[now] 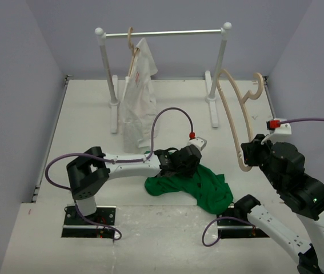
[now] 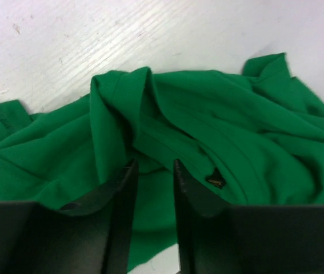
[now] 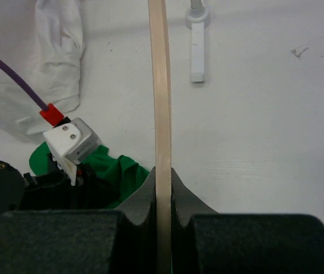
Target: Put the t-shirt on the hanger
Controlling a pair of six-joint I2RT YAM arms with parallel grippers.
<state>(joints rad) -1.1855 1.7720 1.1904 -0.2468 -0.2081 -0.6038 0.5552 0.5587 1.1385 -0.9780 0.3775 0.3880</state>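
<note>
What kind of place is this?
Probably a robot lab's practice booth. A left arm and a right arm are bolted to a white table. Plain walls close it in, and a small clothes rail stands at the back.

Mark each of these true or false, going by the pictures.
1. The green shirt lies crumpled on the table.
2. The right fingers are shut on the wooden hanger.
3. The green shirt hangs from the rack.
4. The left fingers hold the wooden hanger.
1. True. The green shirt lies in a heap on the table.
2. True. The right fingers clamp the hanger between them.
3. False. A white shirt hangs from the rack; the green shirt is on the table.
4. False. The left fingers are down at the green shirt; the hanger is in the right fingers.
</note>
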